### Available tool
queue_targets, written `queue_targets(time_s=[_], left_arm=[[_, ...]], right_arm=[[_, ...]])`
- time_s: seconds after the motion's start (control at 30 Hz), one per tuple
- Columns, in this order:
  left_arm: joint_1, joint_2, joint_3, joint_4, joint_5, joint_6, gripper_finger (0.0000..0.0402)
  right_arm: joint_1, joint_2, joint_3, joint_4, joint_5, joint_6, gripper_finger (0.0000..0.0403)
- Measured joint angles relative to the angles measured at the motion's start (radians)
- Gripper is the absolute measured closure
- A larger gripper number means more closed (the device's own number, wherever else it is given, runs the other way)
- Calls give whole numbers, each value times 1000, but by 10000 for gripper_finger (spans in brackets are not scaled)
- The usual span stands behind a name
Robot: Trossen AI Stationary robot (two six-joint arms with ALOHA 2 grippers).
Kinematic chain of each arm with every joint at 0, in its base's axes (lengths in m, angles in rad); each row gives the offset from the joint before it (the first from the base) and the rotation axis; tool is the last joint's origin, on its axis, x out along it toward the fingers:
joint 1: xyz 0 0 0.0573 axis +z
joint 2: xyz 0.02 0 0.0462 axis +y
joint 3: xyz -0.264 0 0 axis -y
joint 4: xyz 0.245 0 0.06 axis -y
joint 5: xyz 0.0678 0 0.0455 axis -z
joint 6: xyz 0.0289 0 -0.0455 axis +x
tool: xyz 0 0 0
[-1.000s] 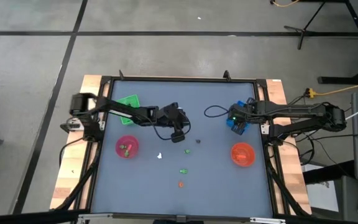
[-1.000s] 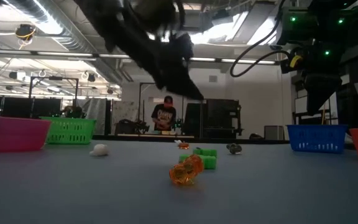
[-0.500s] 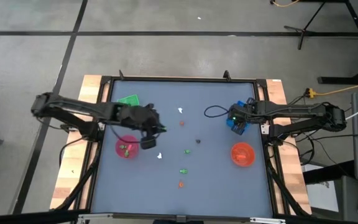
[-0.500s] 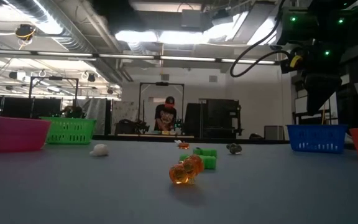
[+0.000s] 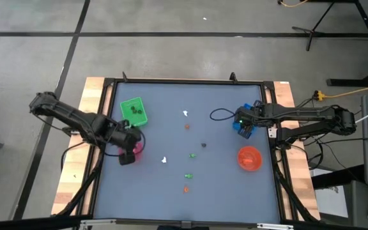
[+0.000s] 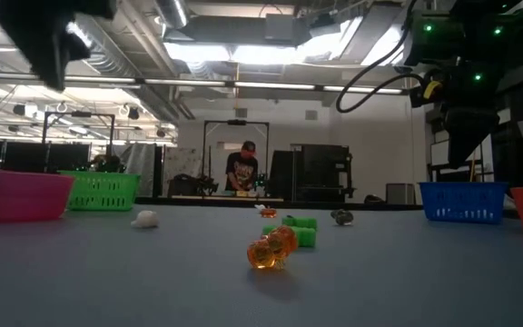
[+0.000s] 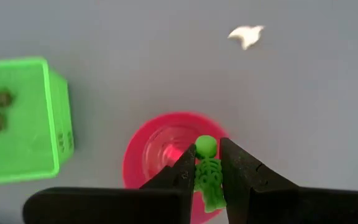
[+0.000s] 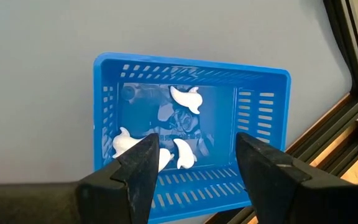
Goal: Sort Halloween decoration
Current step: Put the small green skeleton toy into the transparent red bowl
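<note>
left wrist view: left claw grips green skeleton over pink bowl.

The table top looks like smooth, matt grey sheet, edged with pale bare wood. The blue tray and green tray are slotted plastic with a slight sheen. At six o'clock on the table, the orange figure is glossy, translucent plastic.

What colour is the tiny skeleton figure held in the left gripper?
Bright green; the tiny skeleton figure shows best in the left wrist view, pinched in the left gripper.
</note>
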Motion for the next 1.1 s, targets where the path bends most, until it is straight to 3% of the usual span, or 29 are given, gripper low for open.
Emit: queue_targets(time_s=[0.5, 1.1], left_arm=[[-51, 0, -301, 83, -29, -196, 365], [-51, 0, -359, 189, -30, -196, 365]], right_arm=[[0, 0, 0, 0, 0, 0, 191], [0, 0, 0, 0, 0, 0, 191]])
